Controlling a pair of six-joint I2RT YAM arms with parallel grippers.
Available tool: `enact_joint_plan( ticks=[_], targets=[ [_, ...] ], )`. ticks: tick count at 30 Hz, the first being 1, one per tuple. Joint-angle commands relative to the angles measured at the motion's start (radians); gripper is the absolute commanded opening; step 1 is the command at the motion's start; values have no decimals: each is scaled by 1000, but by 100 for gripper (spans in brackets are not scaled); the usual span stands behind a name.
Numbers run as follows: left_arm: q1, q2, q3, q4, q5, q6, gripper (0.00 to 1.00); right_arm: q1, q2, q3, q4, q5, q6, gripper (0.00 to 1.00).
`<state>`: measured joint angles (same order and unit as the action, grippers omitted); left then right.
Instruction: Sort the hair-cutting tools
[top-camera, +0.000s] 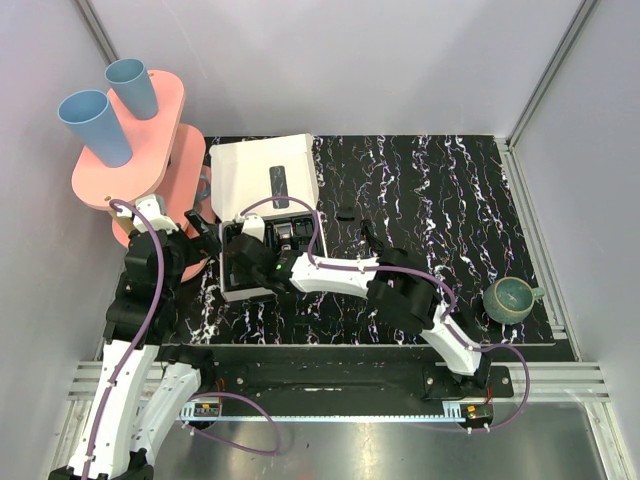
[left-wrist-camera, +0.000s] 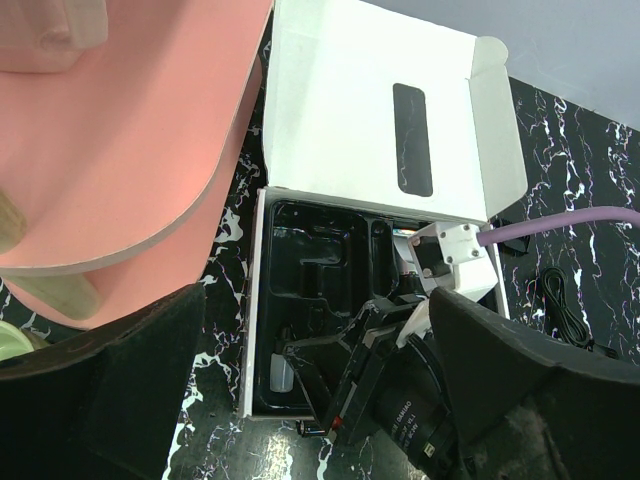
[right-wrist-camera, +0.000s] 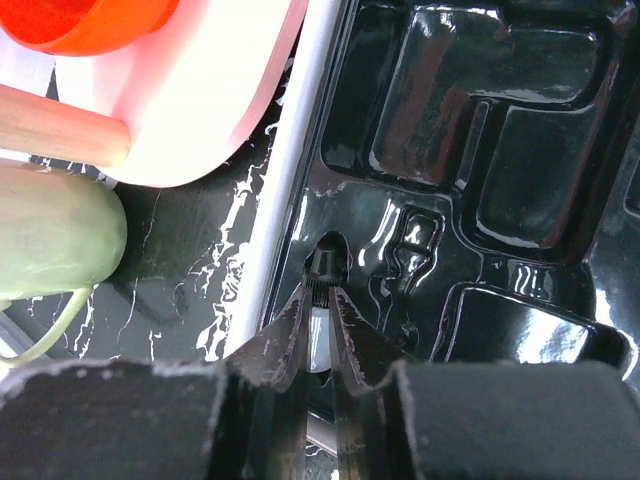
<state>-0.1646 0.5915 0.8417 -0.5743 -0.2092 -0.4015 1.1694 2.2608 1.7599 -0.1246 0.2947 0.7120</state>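
Tightly, the right arm's fingers (right-wrist-camera: 297, 325) pinched a small white plastic bottle with a ribbed black cap (right-wrist-camera: 325, 272), low in the near-left pocket of the glossy black moulded tray (right-wrist-camera: 520, 150) inside the open white cardboard box (top-camera: 262, 165). One small black plastic comb attachment (top-camera: 347, 213) lay on the black marbled worktop (top-camera: 450, 200) just right of the box lid. The left arm's fingers (left-wrist-camera: 480, 340) hung wide apart left of the box

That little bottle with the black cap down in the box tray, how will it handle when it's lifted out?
The small bottle looks light, being tiny and apparently plastic. Its rounded body may slip or twist in the right gripper. The ribbed cap probably gives a surer hold.
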Motion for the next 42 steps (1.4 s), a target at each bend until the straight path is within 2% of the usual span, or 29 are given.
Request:
enact_joint_plan(
  ticks=[1, 20, 34, 37, 42],
  targets=[
    [5, 5, 7, 36, -16, -10, 99, -7, 32, 41, -9, -20, 0, 18],
    [5, 11, 7, 36, -16, -10, 99, -33, 94, 134, -245, -32, 95, 17],
    [5, 13, 7, 34, -18, -10, 99, -37, 77, 119, -280, -48, 103, 18],
    [5, 14, 7, 36, -18, -10, 99, -40, 34, 122, -279, -20, 96, 21],
    [5, 16, 7, 36, -19, -10, 99, -45, -56, 138, -279, 40, 54, 34]
  ],
)
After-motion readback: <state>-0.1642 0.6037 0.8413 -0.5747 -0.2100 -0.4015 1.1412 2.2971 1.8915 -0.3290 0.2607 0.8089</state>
